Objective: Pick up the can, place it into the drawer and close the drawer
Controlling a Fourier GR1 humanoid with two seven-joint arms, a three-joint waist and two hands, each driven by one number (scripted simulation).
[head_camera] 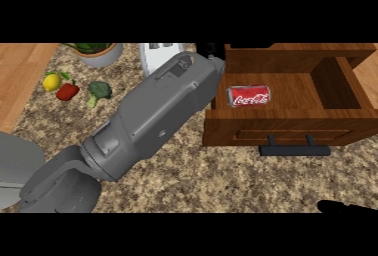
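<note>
At the near right edge only a dark sliver of the right hand [345, 207] shows above the speckled tabletop [221, 175]; whether its fingers are open or curled cannot be told. Just beyond it the drawer [284, 131] stands pulled out, its front panel and black handle [294, 149] facing the robot. The can [249, 95] already lies on its side inside, at the left end of the drawer floor, its long axis running left to right, parallel to the drawer front. The left forearm [155, 115] reaches diagonally from the lower left toward the drawer's far left corner; the left hand [210, 50] is mostly hidden past it, so its state cannot be read, but it sits beyond and to the left of the can, apart from it. The placing looks done; what remains is closing, a push on the front away from the robot, and the right hand lies nearer the handle. Farther left sit a lemon [51, 81], red pepper [67, 91], broccoli [99, 91] and potted plant [96, 52].
</note>
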